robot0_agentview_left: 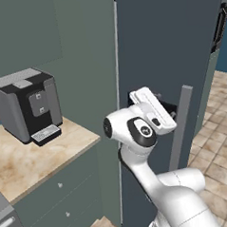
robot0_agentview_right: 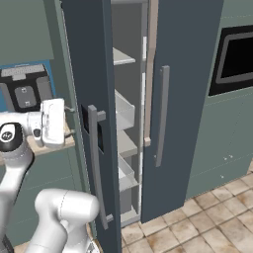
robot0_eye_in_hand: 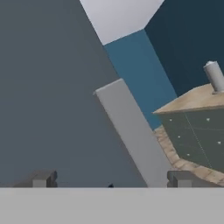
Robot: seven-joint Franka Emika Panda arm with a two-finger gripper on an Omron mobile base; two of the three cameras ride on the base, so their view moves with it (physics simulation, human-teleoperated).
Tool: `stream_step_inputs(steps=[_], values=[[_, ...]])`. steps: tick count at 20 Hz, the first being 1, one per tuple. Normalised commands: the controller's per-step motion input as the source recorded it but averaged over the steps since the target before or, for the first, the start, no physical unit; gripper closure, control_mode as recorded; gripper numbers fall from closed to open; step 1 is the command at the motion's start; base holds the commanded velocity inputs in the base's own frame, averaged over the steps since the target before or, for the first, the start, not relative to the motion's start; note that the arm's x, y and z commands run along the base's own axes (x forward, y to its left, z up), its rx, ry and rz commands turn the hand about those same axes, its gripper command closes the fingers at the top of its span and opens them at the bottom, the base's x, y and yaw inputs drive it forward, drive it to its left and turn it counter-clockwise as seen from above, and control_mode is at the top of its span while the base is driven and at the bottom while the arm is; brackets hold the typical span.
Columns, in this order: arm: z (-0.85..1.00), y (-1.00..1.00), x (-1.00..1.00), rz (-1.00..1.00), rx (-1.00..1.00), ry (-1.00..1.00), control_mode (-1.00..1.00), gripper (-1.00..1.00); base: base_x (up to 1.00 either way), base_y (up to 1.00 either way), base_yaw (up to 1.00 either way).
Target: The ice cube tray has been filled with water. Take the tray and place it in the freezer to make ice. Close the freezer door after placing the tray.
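The freezer door (robot0_agentview_right: 84, 74), a tall dark blue-grey panel, stands partly open, and its long grey bar handle (robot0_agentview_right: 97, 168) runs down its outer face. Through the gap, the freezer (robot0_agentview_right: 126, 143) shows light grey shelves. The ice cube tray is out of view. My gripper (robot0_eye_in_hand: 111, 179) is open with nothing between its fingertips (robot0_eye_in_hand: 42, 178). It points at the door's outer face just beside the handle (robot0_eye_in_hand: 131, 135). In the left base view my hand (robot0_agentview_left: 153, 108) sits close against the door (robot0_agentview_left: 163, 41), left of the handle (robot0_agentview_left: 182, 125).
A grey and black coffee machine (robot0_agentview_left: 28, 104) stands on the beige counter (robot0_agentview_left: 28, 163) left of the fridge. The twin door (robot0_agentview_right: 183, 99) is shut. A black-windowed wall oven (robot0_agentview_right: 236, 59) is at the right. Tiled floor (robot0_agentview_right: 197, 222) lies in front.
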Motion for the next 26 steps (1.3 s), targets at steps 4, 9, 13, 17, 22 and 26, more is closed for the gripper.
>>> stream_step_inputs(steps=[4,9,13,17,22,26], values=[[0.00,-0.23,0.26,0.00,0.05,-0.06,-1.00,-1.00,0.00,0.00,0.00],[0.00,-0.49,0.35,0.00,0.35,0.00,-1.00,-1.00,0.00,0.00,0.00],[0.00,-0.46,0.37,0.00,0.28,0.00,-1.00,-1.00,0.00,0.00,0.00],[-0.03,-0.36,0.34,0.04,0.13,-0.07,-1.00,-1.00,0.00,0.00,0.00],[-0.06,-0.28,0.40,0.10,0.10,-0.21,-1.00,-1.00,0.00,0.00,0.00],[-0.05,-0.20,0.46,0.23,0.14,-0.41,-1.00,-1.00,0.00,0.00,0.00]])
